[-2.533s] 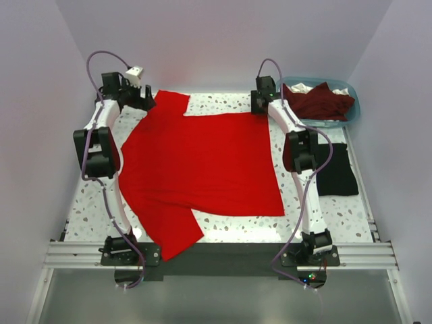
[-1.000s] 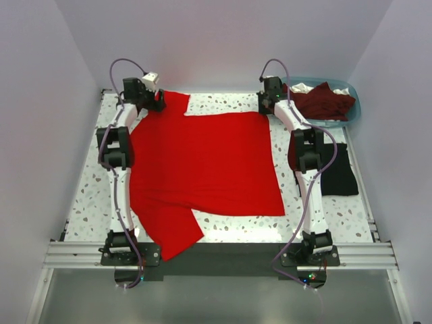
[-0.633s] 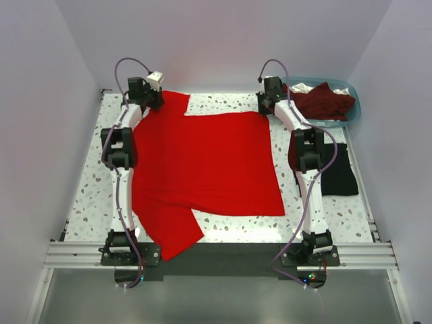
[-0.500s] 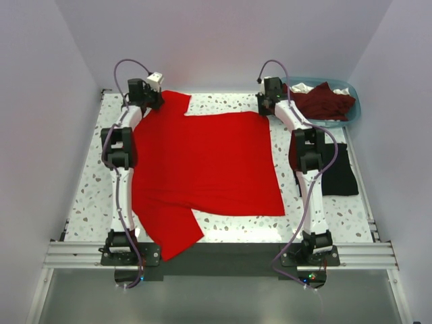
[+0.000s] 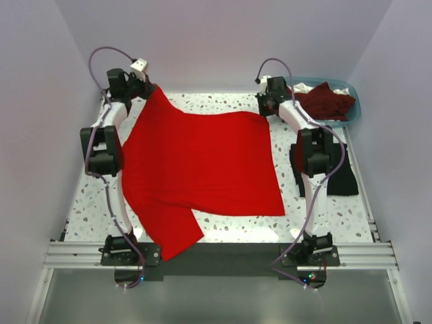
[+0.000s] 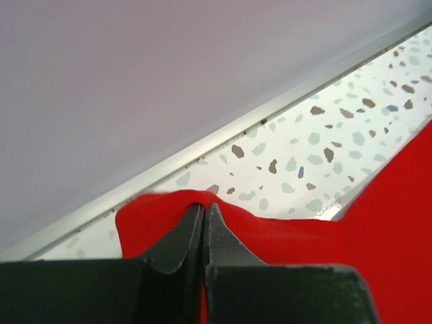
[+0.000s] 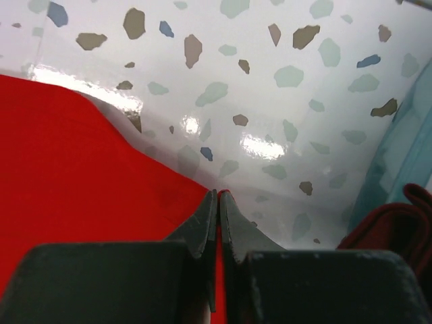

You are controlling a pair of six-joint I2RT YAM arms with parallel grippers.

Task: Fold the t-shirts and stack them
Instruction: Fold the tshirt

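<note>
Across the speckled bench (image 5: pixel 216 101), the bright red t-shirt (image 5: pixel 202 169) lies spread nearly flat between your two arms, with one sleeve reaching the near edge beside the left arm's base. Your left tool (image 6: pixel 204 210) sits at the far left corner of the bench, its jaws pressed together on a fold of the red cloth's edge. Seen from above, the fabric draws up to a point where it is gripped. Your right tool (image 7: pixel 218 197) is at the far right corner of the same shirt, its jaws likewise pinched tight on the red hem, with bare bench just beyond the tips. It is just beside the light blue basket (image 5: pixel 352 115), which stands at the bench's far right corner. A dark maroon t-shirt (image 5: pixel 324 101) is heaped in that basket, with a bit of white cloth (image 5: pixel 302 88) showing at its far side. A black t-shirt (image 5: pixel 347 179) lies flat along the right side of the bench, partly hidden behind your right arm and apart from the red one.
</note>
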